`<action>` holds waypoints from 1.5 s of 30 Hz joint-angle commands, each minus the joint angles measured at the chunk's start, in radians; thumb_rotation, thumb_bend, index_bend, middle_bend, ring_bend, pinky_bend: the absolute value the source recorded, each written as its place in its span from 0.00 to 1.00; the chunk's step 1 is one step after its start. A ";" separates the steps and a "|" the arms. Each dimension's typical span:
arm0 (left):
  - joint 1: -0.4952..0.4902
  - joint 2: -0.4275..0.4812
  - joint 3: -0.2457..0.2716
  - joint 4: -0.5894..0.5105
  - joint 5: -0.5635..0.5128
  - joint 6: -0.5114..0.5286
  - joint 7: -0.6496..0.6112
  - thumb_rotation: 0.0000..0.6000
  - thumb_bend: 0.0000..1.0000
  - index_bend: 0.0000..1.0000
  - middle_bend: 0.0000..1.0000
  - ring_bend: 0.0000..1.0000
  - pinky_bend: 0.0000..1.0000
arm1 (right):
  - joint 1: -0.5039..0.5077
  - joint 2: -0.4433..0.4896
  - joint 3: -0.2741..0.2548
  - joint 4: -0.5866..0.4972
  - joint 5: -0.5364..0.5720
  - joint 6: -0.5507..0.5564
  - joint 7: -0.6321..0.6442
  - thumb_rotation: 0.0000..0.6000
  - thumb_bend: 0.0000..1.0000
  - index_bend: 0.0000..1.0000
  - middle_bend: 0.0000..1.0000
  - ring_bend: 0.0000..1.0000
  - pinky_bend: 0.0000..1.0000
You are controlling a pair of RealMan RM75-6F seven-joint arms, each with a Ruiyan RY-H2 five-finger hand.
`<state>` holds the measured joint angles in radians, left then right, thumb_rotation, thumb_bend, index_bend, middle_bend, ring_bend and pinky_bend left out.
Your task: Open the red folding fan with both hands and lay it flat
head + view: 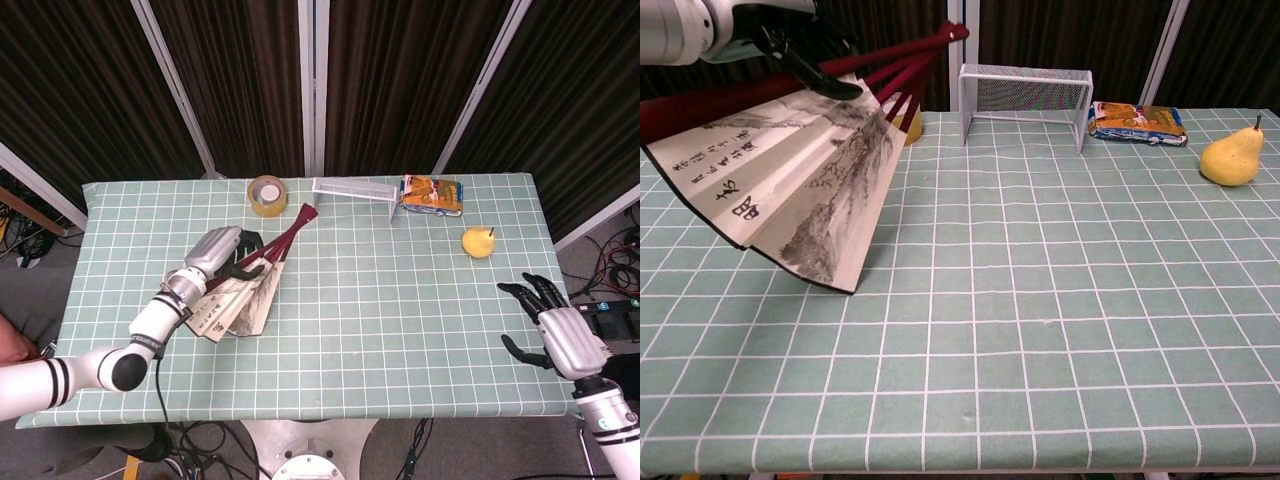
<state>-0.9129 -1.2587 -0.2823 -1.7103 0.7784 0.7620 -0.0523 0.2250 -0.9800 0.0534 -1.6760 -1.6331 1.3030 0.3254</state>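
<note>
The red folding fan (238,296) (790,190) is partly spread, its pale painted leaf hanging down and its red ribs pointing up and to the right. My left hand (215,256) (790,45) grips it by the ribs and holds it well above the table. My right hand (553,325) hovers over the table's near right corner, fingers spread and nothing in it; the chest view does not show it.
A roll of yellow tape (267,194) sits at the back, partly hidden behind the fan in the chest view. A white wire rack (354,190) (1025,88), a snack packet (432,195) (1137,123) and a yellow pear (479,241) (1231,155) stand at the back right.
</note>
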 commanded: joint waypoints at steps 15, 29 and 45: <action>0.181 0.065 -0.064 -0.181 0.435 0.201 -0.285 1.00 0.37 0.55 0.69 0.65 0.67 | 0.336 -0.149 0.031 0.049 0.074 -0.426 0.596 1.00 0.22 0.16 0.17 0.00 0.02; 0.203 0.110 -0.059 -0.260 0.568 0.273 -0.305 1.00 0.37 0.55 0.69 0.65 0.66 | 0.473 -0.344 0.183 0.046 0.330 -0.504 0.358 1.00 0.22 0.11 0.13 0.00 0.02; 0.205 0.121 -0.054 -0.277 0.608 0.319 -0.318 1.00 0.37 0.55 0.68 0.65 0.65 | 0.639 -0.450 0.267 0.046 0.528 -0.628 0.165 1.00 0.42 0.35 0.26 0.01 0.02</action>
<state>-0.7085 -1.1387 -0.3377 -1.9875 1.3853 1.0794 -0.3696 0.8502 -1.4195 0.3136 -1.6334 -1.1228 0.6820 0.5104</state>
